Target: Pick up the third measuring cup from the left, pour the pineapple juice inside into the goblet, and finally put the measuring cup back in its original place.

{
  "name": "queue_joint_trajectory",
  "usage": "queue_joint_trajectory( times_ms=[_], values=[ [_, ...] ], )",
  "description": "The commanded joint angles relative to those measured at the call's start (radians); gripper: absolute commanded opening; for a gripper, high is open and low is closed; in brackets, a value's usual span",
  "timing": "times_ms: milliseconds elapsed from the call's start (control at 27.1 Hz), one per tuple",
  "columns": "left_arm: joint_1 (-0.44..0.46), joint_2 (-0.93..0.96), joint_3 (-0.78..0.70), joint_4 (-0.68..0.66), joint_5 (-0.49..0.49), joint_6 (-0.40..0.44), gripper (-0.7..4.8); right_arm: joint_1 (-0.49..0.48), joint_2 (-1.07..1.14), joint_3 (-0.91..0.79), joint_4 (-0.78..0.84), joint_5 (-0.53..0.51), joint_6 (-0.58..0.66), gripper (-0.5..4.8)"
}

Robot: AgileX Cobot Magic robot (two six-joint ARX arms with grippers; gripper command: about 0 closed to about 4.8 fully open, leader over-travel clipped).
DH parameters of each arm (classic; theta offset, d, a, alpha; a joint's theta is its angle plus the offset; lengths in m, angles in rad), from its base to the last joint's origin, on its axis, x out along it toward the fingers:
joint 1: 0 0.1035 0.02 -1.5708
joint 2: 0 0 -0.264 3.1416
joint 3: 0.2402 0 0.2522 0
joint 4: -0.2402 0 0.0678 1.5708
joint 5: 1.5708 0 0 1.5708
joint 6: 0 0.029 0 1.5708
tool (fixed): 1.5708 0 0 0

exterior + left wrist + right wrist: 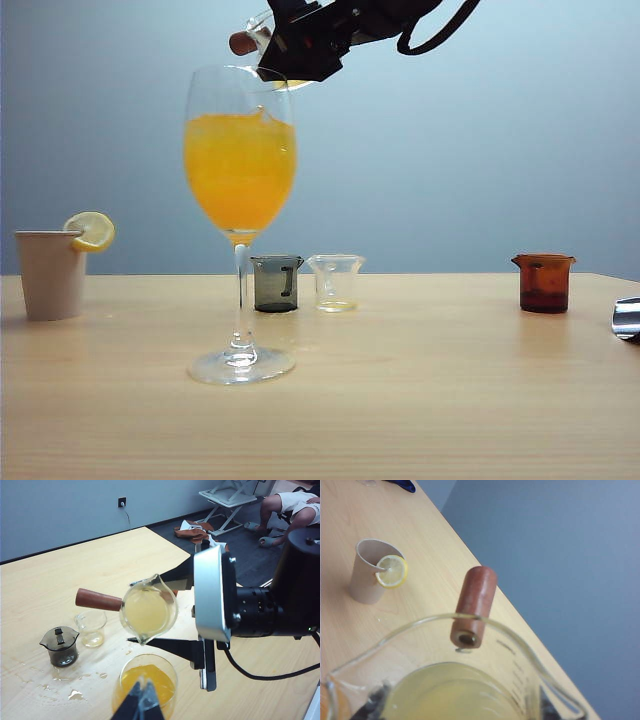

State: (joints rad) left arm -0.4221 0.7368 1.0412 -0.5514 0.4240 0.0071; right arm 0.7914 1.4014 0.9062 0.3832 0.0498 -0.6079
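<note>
The right gripper (172, 615) clamps the cup (148, 611) tilted above the goblet (240, 160), which stands near the tabletop's front edge. The goblet already looks mostly full, so too much added juice (146, 614) could overflow it. The left gripper (141, 700), jaws nearly together, hovers empty above the goblet.

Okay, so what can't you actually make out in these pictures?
Exterior view: the measuring cup is mostly hidden behind the right gripper; a shiny object is cut off by the edge.
Left wrist view: the left gripper is cut off by the frame edge.
Right wrist view: the goblet is mostly out of frame.
</note>
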Motion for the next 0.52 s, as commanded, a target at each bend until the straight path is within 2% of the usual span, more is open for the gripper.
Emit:
queue_joint_trajectory(
  times_ms=[37, 516],
  values=[
    [0.002, -0.002, 0.004, 0.005, 0.007, 0.004, -0.05, 0.002, -0.007, 0.008, 0.032, -0.003, -0.033, 1.12],
    [0.002, -0.002, 0.004, 0.005, 0.008, 0.004, -0.05, 0.002, -0.007, 0.008, 0.035, -0.003, -0.104, 1.12]
  ],
)
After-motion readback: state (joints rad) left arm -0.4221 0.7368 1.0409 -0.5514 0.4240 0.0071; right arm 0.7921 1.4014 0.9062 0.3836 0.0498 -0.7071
